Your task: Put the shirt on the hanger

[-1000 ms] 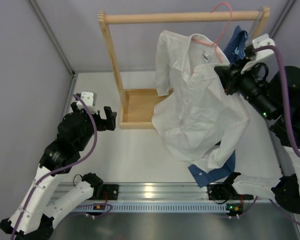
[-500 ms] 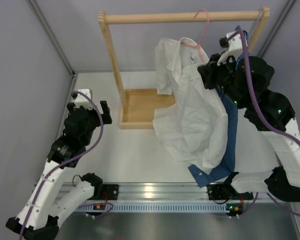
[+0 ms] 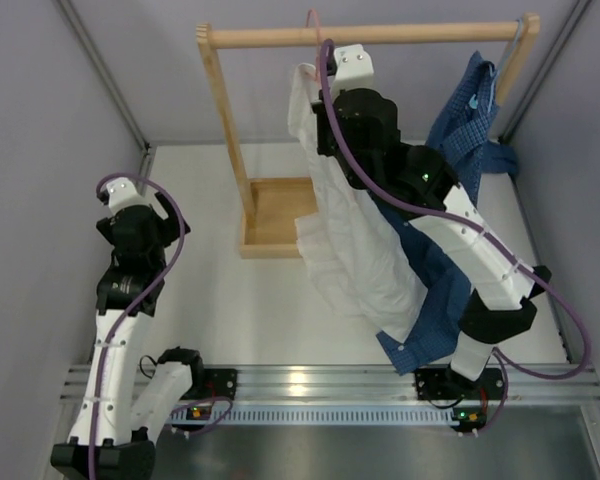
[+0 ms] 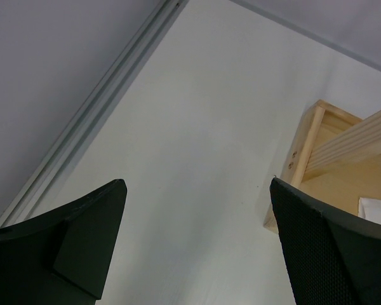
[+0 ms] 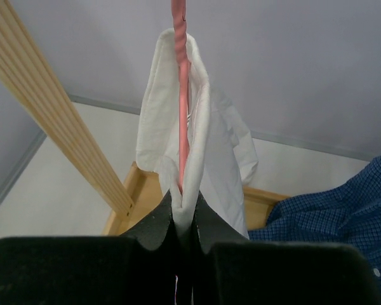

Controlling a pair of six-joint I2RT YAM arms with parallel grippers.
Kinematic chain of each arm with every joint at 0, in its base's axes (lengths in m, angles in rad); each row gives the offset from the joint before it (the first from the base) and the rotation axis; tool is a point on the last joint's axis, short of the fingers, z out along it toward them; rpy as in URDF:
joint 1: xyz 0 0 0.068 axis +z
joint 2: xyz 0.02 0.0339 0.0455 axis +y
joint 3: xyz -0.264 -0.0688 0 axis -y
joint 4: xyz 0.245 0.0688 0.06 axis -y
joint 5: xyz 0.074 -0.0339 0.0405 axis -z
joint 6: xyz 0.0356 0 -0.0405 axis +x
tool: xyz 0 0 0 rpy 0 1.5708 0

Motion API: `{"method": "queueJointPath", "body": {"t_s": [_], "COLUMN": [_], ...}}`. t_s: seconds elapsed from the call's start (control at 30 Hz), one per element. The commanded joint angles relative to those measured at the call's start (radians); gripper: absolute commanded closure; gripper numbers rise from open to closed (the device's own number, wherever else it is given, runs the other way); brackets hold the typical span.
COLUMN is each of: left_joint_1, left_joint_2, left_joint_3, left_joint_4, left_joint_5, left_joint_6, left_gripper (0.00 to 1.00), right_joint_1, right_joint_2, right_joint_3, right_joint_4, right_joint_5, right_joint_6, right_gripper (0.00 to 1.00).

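Observation:
The white shirt hangs under the wooden rail, draped over the pink hanger. The hanger's hook shows just at the rail. My right gripper is shut on the shirt at the hanger's shoulder, with the collar folded round it. In the top view the right arm covers its own fingers. My left gripper is open over bare table far to the left, with nothing between its fingers.
A blue checked shirt hangs at the rail's right end, and its tail trails beneath the white shirt. The rack's wooden base tray and left post stand between the arms. Grey walls close in on both sides.
My right arm has swung left along the rail, carrying the hanger and white shirt from the right end to the middle. The left arm has drawn back and turned towards the left wall.

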Motion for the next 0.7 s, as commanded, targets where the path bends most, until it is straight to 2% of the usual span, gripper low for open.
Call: {"method": "queueJointPath", "body": {"t_s": [0.0,0.13,0.53,0.67], "left_joint_1": [0.006,0.006,0.008,0.006], "left_joint_2": [-0.01,-0.005,-0.024,-0.024], "left_joint_3": [-0.024,-0.038,-0.042,-0.044], "left_joint_4": [0.048,0.048,0.056,0.057], "left_joint_5": [0.037,0.075,0.069,0.085], "left_joint_6": [-0.014,-0.017,-0.023,-0.02], "left_gripper": [0.02,0.02,0.02,0.02], "right_joint_1": [-0.009,-0.028,-0.065,-0.065], "right_joint_2": [0.021,0.034,0.035,0.0], "right_joint_3": [0.107,0.107,-0.002,-0.069], "right_joint_4": [0.085,0.115,0.145,0.183], "right_joint_5": [-0.009,-0.014,-0.049,-0.083], "right_joint_6": [0.031,0.067,0.15,0.163], "right_gripper": [1.0,1.0,1.0,0.87]}}
